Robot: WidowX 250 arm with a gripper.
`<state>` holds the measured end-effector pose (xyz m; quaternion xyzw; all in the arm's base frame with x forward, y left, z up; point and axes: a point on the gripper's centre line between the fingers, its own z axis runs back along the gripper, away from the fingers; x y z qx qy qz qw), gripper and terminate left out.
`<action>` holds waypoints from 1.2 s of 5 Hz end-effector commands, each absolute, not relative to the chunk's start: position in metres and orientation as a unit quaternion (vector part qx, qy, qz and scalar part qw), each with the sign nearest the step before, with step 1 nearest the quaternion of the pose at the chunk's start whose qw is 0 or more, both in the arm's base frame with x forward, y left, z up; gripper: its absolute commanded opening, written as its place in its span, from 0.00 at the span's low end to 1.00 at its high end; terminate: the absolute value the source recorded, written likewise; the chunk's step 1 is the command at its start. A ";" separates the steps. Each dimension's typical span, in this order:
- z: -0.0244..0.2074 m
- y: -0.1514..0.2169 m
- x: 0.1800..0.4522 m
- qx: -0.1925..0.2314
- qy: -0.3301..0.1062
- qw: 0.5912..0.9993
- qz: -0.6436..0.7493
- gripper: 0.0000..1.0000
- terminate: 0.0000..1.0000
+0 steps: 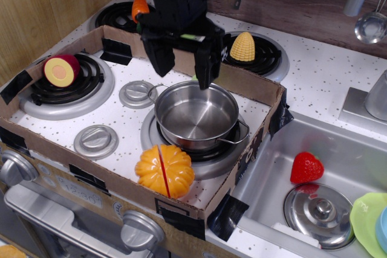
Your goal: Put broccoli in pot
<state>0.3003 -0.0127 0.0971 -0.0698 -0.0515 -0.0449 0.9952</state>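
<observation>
Speckled white stove counter (314, 70) carries a low cardboard wall (121, 179) around its front burners. Near the right end of that enclosure sits the pot (196, 116), its visible inside bare. Just above its far rim hangs the black gripper (181, 67), fingers spread wide with nothing visible between them. An orange pumpkin (164, 170) rests at the front edge, beside the pot. No broccoli can be made out.
</observation>
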 end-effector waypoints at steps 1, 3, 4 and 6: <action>0.133 -0.009 0.336 -0.032 -0.064 0.996 -0.057 1.00 0.00; 0.109 -0.007 0.381 -0.036 -0.049 0.996 -0.070 1.00 0.00; 0.101 -0.002 0.388 -0.035 -0.048 0.997 -0.054 1.00 0.00; 0.102 0.014 0.388 -0.017 -0.040 0.999 0.008 1.00 0.00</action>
